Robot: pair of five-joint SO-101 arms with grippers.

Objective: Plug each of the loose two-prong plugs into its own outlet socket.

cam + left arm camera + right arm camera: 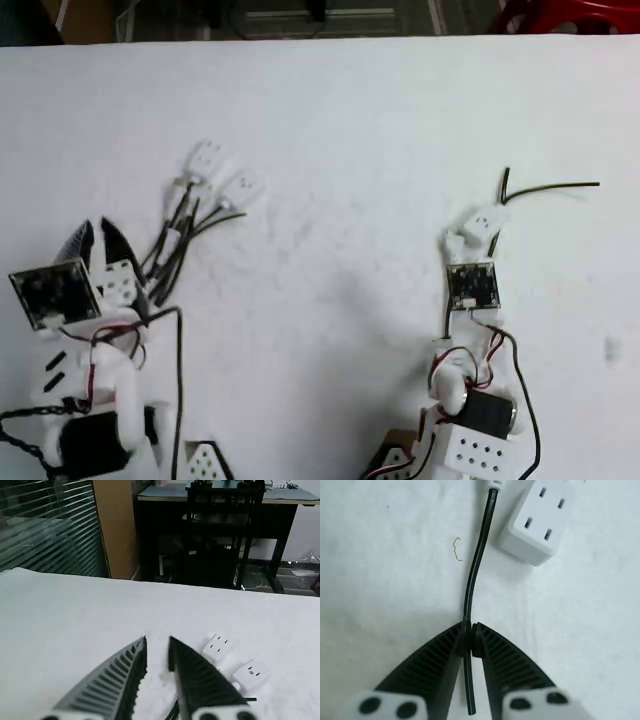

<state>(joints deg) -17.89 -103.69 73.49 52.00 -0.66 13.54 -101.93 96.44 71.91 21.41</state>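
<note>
Three outlet sockets (243,187) are left unfilled: one right of centre, beside the black cord (476,565) pinched by the right claw (469,627), and two at upper left near the slightly spread left claw (157,642).

Overhead camera above table (350,100); wrist cameras close behind their jaws

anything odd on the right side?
A small bent wire scrap lies loose on the table beside the black cord. Also, the right gripper has its fingers shut on that cord well back from its plug, so aiming it at the white outlet block could be awkward.
</note>
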